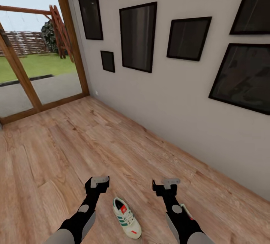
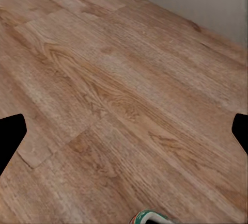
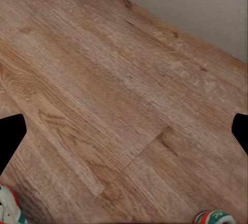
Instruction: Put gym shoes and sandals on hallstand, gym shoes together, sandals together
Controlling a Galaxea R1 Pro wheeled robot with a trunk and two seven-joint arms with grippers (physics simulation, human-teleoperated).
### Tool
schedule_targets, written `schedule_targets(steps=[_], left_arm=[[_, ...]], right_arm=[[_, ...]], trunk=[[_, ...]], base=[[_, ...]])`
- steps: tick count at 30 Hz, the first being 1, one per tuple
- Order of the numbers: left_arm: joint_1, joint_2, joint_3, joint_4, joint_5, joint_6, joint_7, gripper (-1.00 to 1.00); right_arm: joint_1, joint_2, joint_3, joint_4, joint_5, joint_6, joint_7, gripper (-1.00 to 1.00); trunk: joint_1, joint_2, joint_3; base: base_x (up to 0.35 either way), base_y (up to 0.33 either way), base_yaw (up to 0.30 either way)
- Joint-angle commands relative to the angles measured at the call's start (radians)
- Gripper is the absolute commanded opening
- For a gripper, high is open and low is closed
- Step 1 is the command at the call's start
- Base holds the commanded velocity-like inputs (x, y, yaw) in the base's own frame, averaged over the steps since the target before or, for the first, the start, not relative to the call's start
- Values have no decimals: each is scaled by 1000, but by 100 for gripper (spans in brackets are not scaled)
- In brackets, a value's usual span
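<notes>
One gym shoe (image 1: 126, 217), white with green stripes and a red tongue, lies on the corridor floor (image 1: 75, 146) between my two arms. A second gym shoe (image 1: 186, 210) peeks out from behind my right forearm. My left gripper (image 1: 98, 181) hovers open just beyond and left of the first shoe, holding nothing. My right gripper (image 1: 169, 182) is open too, beyond and right of it. An edge of a shoe (image 2: 150, 217) shows in the left wrist view. The right wrist view catches parts of both shoes (image 3: 8, 206) (image 3: 214, 217). The sandals and the hallstand are out of view.
A grey wall (image 1: 180, 105) with several black picture frames (image 1: 138, 36) runs along the right. A wood-framed glass door (image 1: 37, 49) onto a garden closes the far left. Wood-plank floor stretches ahead of both grippers.
</notes>
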Motion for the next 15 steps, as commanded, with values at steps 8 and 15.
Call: schedule_targets(steps=[8, 15], left_arm=[[0, 0, 2, 0, -3, -3, 0, 100], [0, 0, 2, 0, -3, -2, -1, 100]], right_arm=[[-1, 1, -7, 1, 10, -3, -2, 100], [-1, 1, -7, 1, 10, -3, -2, 100]], trunk=[[0, 0, -1], [0, 0, -1]], base=[[0, 0, -261], [87, 9, -261]])
